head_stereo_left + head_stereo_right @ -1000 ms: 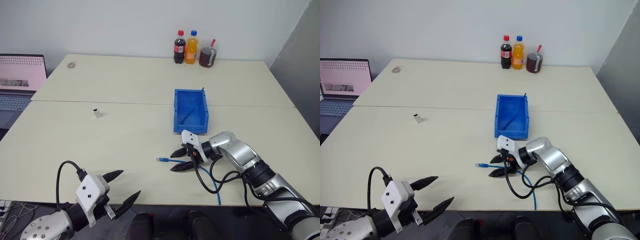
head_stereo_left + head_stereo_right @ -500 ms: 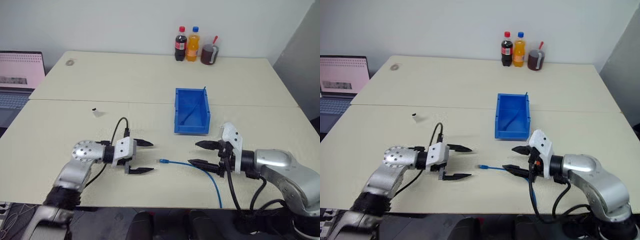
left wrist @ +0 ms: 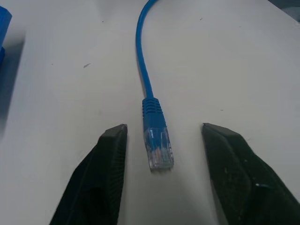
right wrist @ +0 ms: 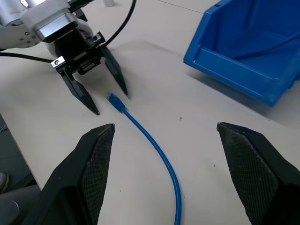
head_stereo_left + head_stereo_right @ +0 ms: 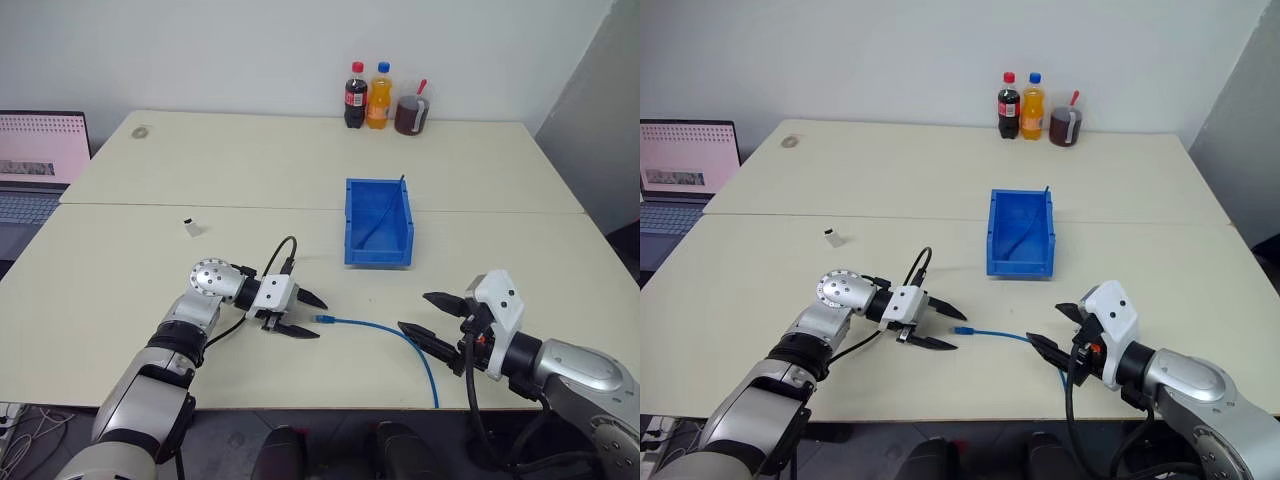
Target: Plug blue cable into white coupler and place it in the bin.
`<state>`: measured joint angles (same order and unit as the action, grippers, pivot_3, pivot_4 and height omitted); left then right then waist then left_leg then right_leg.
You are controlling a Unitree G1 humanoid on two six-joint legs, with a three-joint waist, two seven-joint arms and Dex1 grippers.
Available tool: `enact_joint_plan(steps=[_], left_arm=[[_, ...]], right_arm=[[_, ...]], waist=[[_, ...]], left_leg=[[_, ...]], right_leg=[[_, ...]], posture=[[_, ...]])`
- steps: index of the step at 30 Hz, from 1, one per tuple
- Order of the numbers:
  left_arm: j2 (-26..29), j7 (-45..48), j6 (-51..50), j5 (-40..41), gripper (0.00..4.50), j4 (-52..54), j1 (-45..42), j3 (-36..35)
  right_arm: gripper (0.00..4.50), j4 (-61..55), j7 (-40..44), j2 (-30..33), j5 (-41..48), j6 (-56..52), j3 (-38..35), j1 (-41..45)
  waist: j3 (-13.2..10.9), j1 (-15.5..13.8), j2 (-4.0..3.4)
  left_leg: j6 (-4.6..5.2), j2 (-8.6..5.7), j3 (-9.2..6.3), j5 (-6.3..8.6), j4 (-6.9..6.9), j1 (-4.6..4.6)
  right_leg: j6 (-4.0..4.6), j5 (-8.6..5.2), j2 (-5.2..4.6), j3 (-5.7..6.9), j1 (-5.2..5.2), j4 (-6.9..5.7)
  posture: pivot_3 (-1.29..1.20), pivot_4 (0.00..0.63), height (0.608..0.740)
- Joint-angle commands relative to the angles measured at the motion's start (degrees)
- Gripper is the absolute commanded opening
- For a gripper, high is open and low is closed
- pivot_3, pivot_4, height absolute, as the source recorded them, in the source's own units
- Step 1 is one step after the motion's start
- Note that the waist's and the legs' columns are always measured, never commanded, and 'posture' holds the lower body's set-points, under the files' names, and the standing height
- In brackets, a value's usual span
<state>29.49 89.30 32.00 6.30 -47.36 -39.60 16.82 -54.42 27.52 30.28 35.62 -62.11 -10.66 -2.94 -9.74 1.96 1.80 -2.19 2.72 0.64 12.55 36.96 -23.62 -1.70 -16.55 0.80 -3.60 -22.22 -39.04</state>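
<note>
Pale worktop (image 5: 300,160) under a bare wall, with bottles (image 5: 367,96) at the far edge and a laptop (image 5: 40,160) off to my left. My left hand (image 5: 300,316) sits low on the worktop, fingers apart and bracketing the plug end of the cable (image 3: 157,145); nothing is pinched yet, the plug lies free between the pads. My right hand (image 5: 432,318) hovers released and empty near the cable's bend, fingers spread wide. From the plug the cable runs across the worktop and off the near edge. The coupler (image 5: 193,227) stands well apart, off to the far left. The bin (image 5: 378,222) is beyond the cable, with something thin and dark lying inside that I can't identify.

My worry: if the left fingers close off-centre, the plug may skid or twist out, since it lies loose on a smooth surface. Gripping the clear tip itself would leave nothing exposed to enter the coupler. That tiny coupler could also tip or slide when I reach for it.
</note>
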Motion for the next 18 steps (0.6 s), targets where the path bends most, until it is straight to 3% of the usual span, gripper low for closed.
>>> enact_joint_plan(steps=[1, 9, 16, 18], left_arm=[[2.92, -2.38, -0.16, -5.14, 1.90, -4.31, 0.10, 0.70], [2.98, -3.47, -2.46, -5.83, 0.28, -5.15, 0.64, 1.34], [1.04, -3.19, -6.00, -4.34, 0.19, -0.31, 2.25, 1.73], [1.68, -1.33, -17.85, -1.49, 0.19, 4.64, 2.63, 0.98]], right_arm=[[3.68, -2.83, -1.65, 0.31, 1.34, 1.10, -1.03, -0.60], [3.68, -1.40, -2.58, 1.52, 3.29, 2.07, -1.58, -0.16], [3.68, -0.01, -2.96, 2.27, 4.07, 2.94, -1.05, 0.79], [3.68, -0.32, -3.51, 1.89, 5.80, 2.46, -1.72, 1.42]], waist=[[0.08, 0.03, 0.00], [0.55, 0.07, -0.13], [0.72, -0.01, -0.27], [0.73, -0.06, -0.29]], left_leg=[[0.01, 0.01, -0.01, -0.01, 0.00, 0.04], [0.02, 0.03, 0.00, -0.01, -0.05, 0.17], [0.02, 0.02, 0.00, -0.01, -0.05, 0.17], [0.02, 0.01, 0.01, -0.01, -0.06, 0.17]], right_leg=[[0.01, 0.01, 0.01, -0.01, 0.02, -0.01], [0.07, 0.03, 0.07, -0.09, 0.08, -0.01], [0.07, 0.03, 0.05, -0.14, 0.07, 0.02], [0.06, 0.02, 0.02, -0.18, 0.07, 0.04]], posture=[[0.00, 0.150, 0.740], [0.00, 0.150, 0.740], [0.00, 0.150, 0.740], [0.00, 0.150, 0.740]])
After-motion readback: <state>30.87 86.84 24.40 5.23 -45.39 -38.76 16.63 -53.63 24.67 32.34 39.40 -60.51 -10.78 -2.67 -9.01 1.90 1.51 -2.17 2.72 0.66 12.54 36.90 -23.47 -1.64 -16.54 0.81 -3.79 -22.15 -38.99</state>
